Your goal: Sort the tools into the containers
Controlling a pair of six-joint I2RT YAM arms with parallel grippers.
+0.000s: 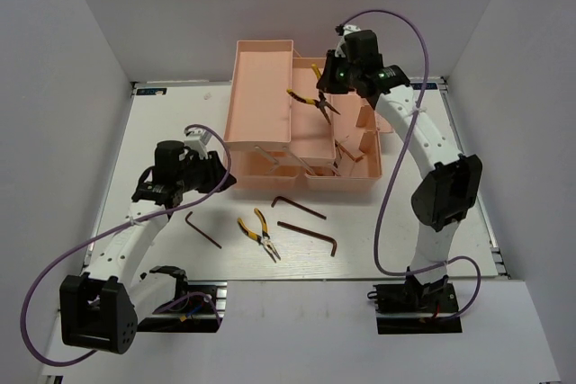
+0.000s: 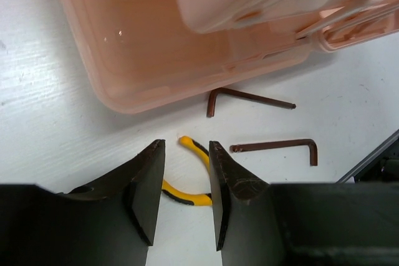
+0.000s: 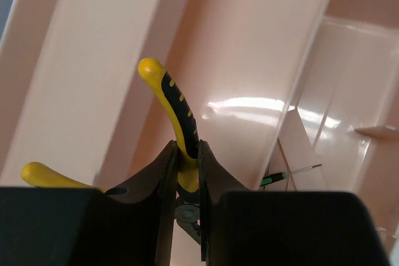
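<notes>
three hex keys unsorted on the near part of the table [image 1: 342, 267]: left hex key [image 1: 203, 229], near hex key [image 1: 309, 236], far hex key [image 1: 300, 207]. between them, loose pliers [image 1: 259, 235], likewise waiting for a compartment. just beyond and to the left, left gripper [image 2: 186, 154], jaws partly apart and holding nothing, poised above those pliers with one yellow handle showing in the gap; likely lined up for the next pick. farther back, pink toolbox [image 1: 261, 87], trays folded out but the raised left one still covering part of the compartments beneath. over its far middle, right gripper [image 3: 187, 147], pinched narrow on held pliers [image 3: 177, 110], clamped on one handle close to the pivot, handles splayed away from the wrist, clear of the plastic below. probably carried there for a drop into a long tray; exactly which compartment, impossible to tell. small green-handled screwdriver [image 3: 290, 174] lying in a right-hand compartment. release not yet made; a handle catching on a tray wall a possible snag.
</notes>
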